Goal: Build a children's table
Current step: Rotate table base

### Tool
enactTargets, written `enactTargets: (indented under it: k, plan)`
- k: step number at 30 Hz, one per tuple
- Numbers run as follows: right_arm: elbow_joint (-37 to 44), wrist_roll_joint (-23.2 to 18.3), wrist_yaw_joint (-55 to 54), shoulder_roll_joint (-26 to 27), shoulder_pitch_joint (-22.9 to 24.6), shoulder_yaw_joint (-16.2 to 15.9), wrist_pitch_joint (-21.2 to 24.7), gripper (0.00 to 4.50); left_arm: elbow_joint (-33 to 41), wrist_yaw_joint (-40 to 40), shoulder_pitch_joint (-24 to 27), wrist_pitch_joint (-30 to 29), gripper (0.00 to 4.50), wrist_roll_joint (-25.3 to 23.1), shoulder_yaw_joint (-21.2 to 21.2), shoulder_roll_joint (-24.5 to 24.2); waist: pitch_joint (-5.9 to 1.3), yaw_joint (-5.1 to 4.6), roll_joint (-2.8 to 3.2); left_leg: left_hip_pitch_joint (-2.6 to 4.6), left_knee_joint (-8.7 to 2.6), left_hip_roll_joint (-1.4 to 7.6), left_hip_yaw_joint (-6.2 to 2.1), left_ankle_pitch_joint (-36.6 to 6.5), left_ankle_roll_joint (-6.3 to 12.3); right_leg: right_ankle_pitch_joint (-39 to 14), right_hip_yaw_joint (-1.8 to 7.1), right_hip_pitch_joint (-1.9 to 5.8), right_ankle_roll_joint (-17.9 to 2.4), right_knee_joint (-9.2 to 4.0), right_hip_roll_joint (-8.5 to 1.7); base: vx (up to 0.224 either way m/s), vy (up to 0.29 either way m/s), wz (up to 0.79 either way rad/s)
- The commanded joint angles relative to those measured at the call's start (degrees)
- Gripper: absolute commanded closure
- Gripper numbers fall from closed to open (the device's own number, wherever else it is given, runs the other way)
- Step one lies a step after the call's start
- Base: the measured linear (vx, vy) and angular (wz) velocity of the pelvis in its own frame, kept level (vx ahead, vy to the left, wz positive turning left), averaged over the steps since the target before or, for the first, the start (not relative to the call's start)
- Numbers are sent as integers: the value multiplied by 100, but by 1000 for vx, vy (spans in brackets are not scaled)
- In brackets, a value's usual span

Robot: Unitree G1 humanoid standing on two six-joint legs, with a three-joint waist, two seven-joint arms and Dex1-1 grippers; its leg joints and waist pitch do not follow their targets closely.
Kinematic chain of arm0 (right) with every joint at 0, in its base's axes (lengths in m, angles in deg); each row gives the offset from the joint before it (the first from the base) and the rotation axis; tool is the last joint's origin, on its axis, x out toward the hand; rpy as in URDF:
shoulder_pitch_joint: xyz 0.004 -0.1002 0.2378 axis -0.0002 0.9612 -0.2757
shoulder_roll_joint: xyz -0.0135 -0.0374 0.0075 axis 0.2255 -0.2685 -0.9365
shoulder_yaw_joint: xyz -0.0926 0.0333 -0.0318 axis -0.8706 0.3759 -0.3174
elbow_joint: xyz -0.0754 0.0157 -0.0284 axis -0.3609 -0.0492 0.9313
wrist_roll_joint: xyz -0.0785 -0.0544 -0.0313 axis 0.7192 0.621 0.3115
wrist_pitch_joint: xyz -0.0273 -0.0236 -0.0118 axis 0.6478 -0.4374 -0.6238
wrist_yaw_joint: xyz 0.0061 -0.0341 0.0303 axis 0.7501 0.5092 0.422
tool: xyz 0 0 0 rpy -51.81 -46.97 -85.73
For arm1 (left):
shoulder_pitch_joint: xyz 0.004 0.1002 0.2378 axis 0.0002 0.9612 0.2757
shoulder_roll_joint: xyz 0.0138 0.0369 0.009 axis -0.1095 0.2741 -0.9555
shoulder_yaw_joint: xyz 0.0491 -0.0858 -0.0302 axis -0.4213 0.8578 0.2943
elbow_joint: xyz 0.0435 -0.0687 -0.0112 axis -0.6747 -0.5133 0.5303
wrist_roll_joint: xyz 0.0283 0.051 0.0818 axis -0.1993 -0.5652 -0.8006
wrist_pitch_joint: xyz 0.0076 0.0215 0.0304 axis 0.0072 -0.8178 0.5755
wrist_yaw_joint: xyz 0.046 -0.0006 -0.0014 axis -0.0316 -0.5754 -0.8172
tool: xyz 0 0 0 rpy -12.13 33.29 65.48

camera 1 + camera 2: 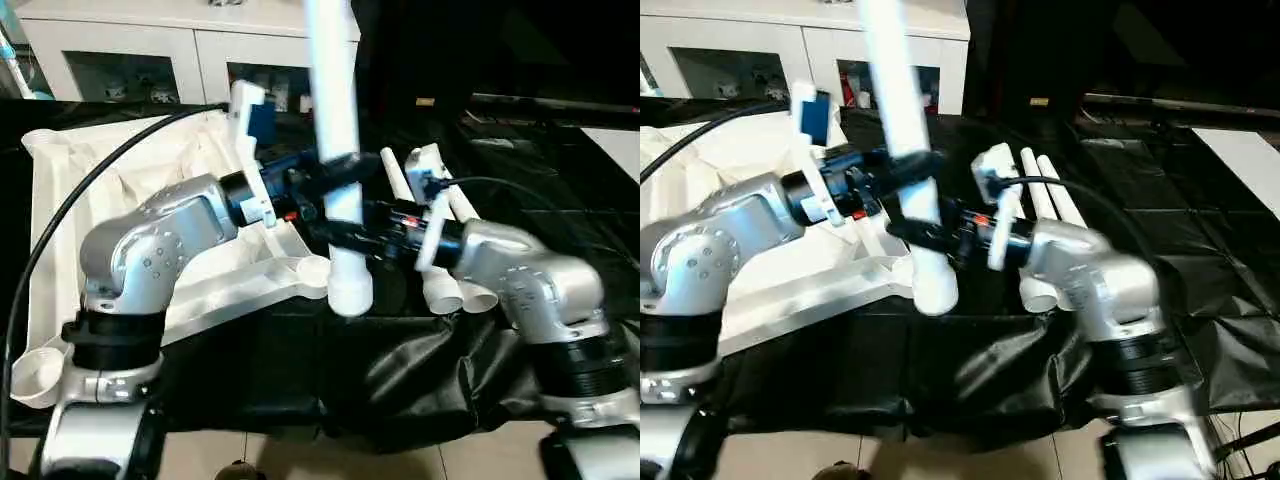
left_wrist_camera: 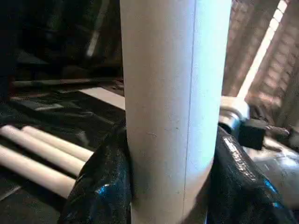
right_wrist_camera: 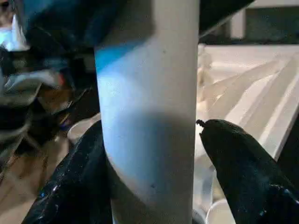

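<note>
left wrist view: leg (image 2: 175, 107) upright, clamped between left fingers (image 2: 100, 186); right fingers (image 3: 243, 172) loosened.

Black cloth (image 1: 420, 370) drapes the work table (creased at the front edge); white glass-doored cabinet (image 1: 130, 50) stands behind.

light: dim, dark cloth | glare: white plastic | blur: arms, wrist close-ups
</note>
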Motion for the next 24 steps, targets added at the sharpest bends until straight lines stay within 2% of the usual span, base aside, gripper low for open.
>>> enactTargets:
  k: [1, 4, 10, 24]
  plan:
    - [169, -114, 250, -179, -80, -115, 191, 132, 113, 262, -157, 104, 266, 3, -99, -70, -393, 5, 66, 174, -383, 268, -82, -685, -183, 216, 247, 241, -1092, -412, -430, 0, 0, 0]
    - [255, -147, 536, -381, -40, -254, 287, 132, 113, 539, -200, 171, 266, 24, -173, -168, -391, 3, 63, 173, -377, 268, -79, -737, -178, 130, 246, 243, -1138, -421, -437, 0, 0, 0]
    - [280, -217, 709, -499, -37, -339, 371, 132, 175, 794, -185, 190, 266, 91, -230, -225, -400, -2, 47, 166, -364, 273, -74, -663, -138, 250, 244, 239, -1262, -396, -441, 0, 0, 0]
    - [343, -213, 1025, -700, 0, -585, 461, 132, 254, 1166, -130, 294, 266, 9, -403, -355, -404, 12, 38, 164, -356, 273, -73, -627, -114, 215, 242, 244, -1287, -385, -444, 0, 0, 0]
